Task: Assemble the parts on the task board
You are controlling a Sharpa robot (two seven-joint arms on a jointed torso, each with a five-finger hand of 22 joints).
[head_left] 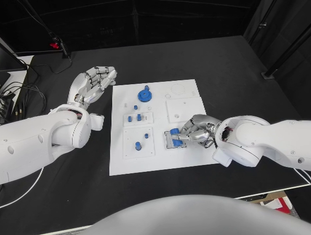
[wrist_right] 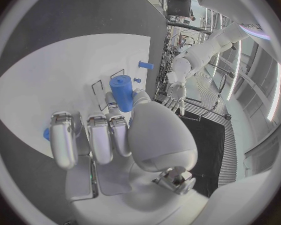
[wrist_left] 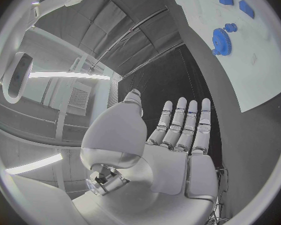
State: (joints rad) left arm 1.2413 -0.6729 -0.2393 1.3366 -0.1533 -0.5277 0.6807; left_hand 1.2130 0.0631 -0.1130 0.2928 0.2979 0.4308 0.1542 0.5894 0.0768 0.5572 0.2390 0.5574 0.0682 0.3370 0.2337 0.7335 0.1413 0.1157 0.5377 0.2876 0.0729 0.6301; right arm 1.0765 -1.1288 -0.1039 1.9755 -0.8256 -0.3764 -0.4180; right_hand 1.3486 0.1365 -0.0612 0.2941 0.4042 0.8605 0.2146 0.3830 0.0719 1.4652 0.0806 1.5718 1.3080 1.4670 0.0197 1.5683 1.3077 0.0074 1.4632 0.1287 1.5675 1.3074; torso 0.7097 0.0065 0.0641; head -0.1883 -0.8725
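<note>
The white task board (head_left: 158, 159) lies mid-table. On it are a blue gear (head_left: 145, 95), two small blue blocks (head_left: 134, 117) and blue pegs (head_left: 137, 145). My right hand (head_left: 195, 129) is curled over the board's right-middle recess and pinches a blue cylinder part (wrist_right: 122, 94) between thumb and fingers; more blue (head_left: 175, 139) shows under the fingers (wrist_right: 97, 137). My left hand (head_left: 93, 83) is held open and empty above the table left of the board, fingers straight. From the left wrist, that hand (wrist_left: 178, 135) points along the board's edge (wrist_left: 253, 80), with the gear (wrist_left: 220, 38) beyond.
Cables and equipment (head_left: 3, 93) sit at the table's left edge. A black stand foot (head_left: 270, 74) stands at the far right. Bare black tabletop (head_left: 219, 58) surrounds the board.
</note>
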